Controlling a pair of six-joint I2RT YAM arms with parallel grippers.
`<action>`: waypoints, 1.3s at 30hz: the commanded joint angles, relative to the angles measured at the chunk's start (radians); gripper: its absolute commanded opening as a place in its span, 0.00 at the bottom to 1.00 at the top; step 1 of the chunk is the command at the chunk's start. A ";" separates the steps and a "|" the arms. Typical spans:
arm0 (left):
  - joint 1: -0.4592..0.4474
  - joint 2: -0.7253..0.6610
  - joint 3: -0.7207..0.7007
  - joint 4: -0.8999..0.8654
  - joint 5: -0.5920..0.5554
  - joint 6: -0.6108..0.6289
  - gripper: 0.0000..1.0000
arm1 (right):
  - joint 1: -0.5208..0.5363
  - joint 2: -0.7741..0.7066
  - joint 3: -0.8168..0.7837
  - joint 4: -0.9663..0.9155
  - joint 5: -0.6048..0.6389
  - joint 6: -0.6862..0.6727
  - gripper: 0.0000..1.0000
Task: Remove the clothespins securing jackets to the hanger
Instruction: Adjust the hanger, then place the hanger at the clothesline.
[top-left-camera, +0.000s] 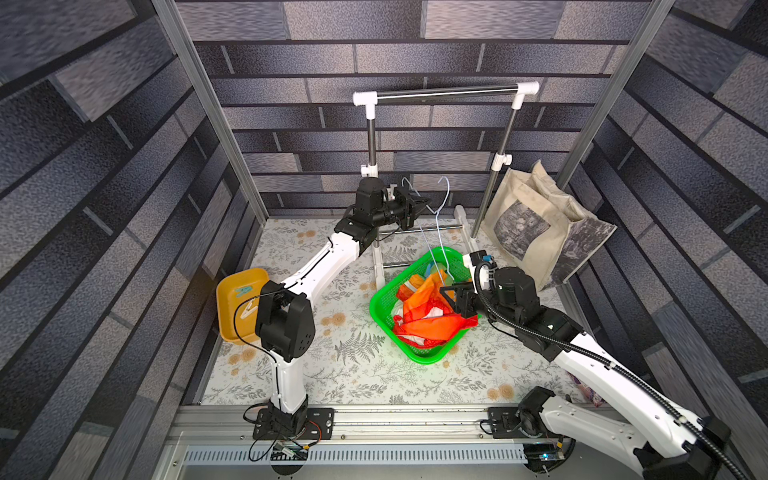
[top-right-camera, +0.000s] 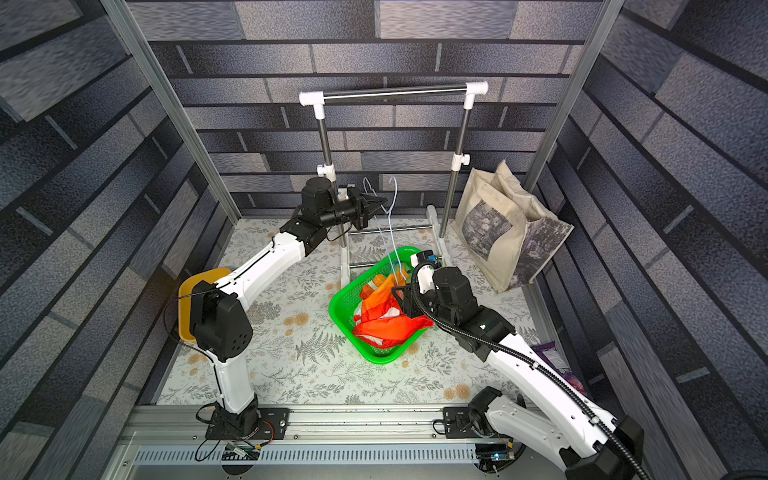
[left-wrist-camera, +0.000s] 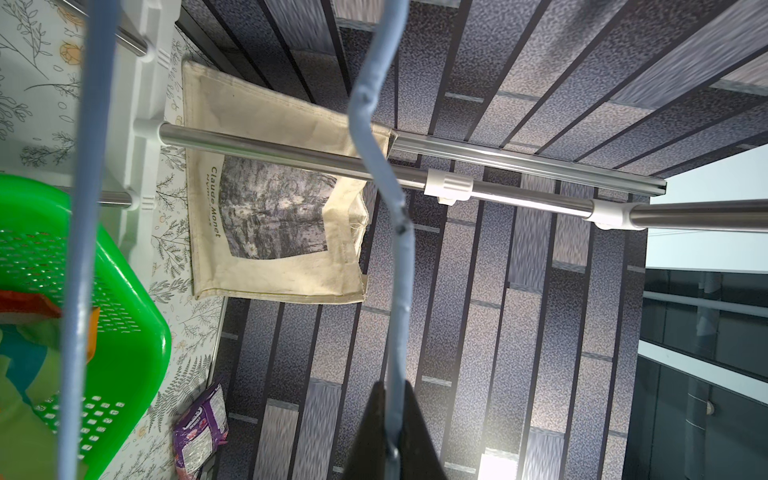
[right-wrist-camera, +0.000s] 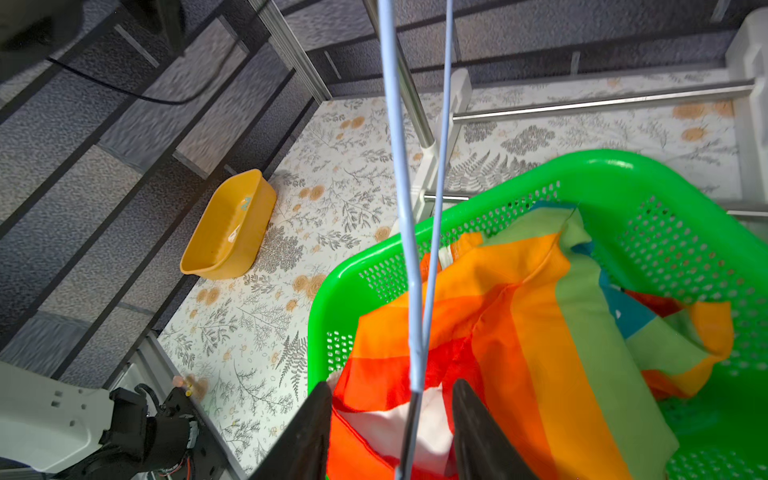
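Above the green basket (right-wrist-camera: 623, 166), the pale-blue wire hanger (right-wrist-camera: 398, 166) hangs slanted, its hook end uppermost and its lower end down over the heaped jacket (top-left-camera: 424, 320). The left gripper (left-wrist-camera: 394, 386) is pressed together on the hanger's wire near the upper end, as the left wrist view shows, with the wire running out from between its two dark fingers (left-wrist-camera: 365, 432). The right gripper (right-wrist-camera: 390, 392) stands spread at the hanger's lower end. In the right wrist view the wire passes between its fingers (right-wrist-camera: 316, 415) and appears to touch neither. The jacket lies crumpled inside the basket directly under that gripper, orange and red stripes uppermost and a white patch showing. Whether the wire rests on the cloth cannot be told. Neither clothespin is on the hanger or the jacket. The teal clothespin (top-left-camera: 241, 292) and the white clothespin (top-left-camera: 249, 311) lie in the yellow tray (top-left-camera: 228, 320) by the left arm's elbow, well apart from both grippers. The steel rack (top-left-camera: 444, 92) stands behind the basket with nothing on its top rail, and the hook is clear of it.
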 joint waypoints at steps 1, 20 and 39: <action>0.008 -0.006 0.028 -0.002 0.028 -0.004 0.00 | 0.008 0.018 -0.018 0.029 0.048 0.047 0.41; 0.049 -0.009 -0.015 0.088 0.016 -0.083 0.00 | 0.020 0.051 0.060 0.024 0.108 0.026 0.00; 0.061 -0.238 0.220 -0.823 -0.273 0.752 1.00 | -0.022 0.306 0.730 -0.299 0.383 -0.301 0.00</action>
